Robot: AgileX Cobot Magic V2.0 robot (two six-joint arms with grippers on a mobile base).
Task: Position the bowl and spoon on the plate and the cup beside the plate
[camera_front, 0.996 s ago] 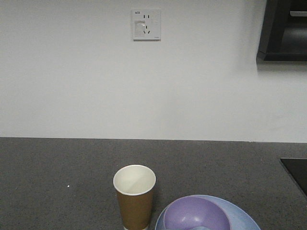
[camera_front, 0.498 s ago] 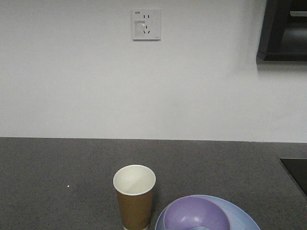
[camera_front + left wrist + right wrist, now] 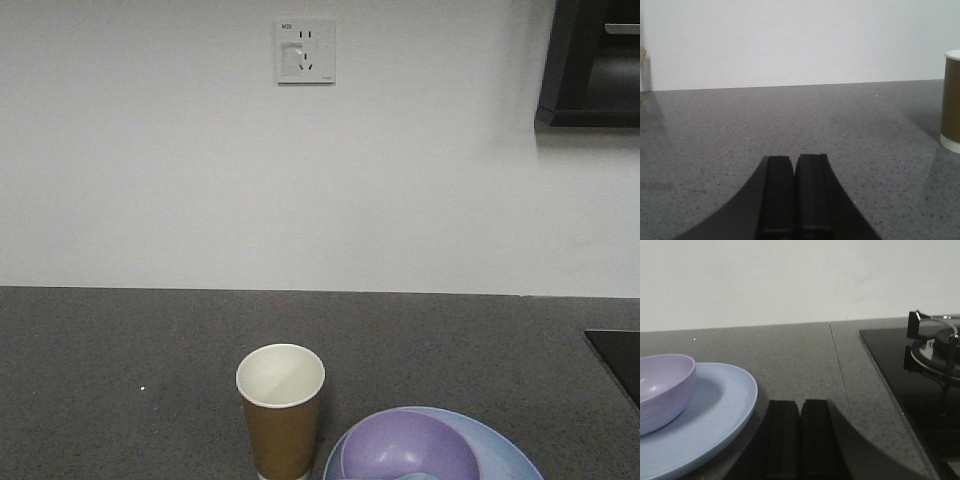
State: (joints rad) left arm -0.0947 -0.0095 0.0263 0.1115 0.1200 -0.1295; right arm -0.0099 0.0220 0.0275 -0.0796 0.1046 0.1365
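Note:
A brown paper cup (image 3: 280, 412) stands upright on the dark counter, just left of the light blue plate (image 3: 505, 455). The lavender bowl (image 3: 408, 448) sits on the plate, toward its left side. A pale blue sliver lies in the bowl at the bottom edge of the front view; I cannot tell whether it is the spoon. My left gripper (image 3: 794, 158) is shut and empty, low over the counter, with the cup (image 3: 952, 100) far to its right. My right gripper (image 3: 800, 402) is also shut and empty, just right of the plate (image 3: 720, 410) and bowl (image 3: 662, 387).
A black cooktop (image 3: 900, 370) with a metal burner grate (image 3: 935, 345) lies right of the right gripper; its corner (image 3: 615, 355) shows in the front view. A wall socket (image 3: 305, 50) and a dark cabinet (image 3: 590, 60) are on the back wall.

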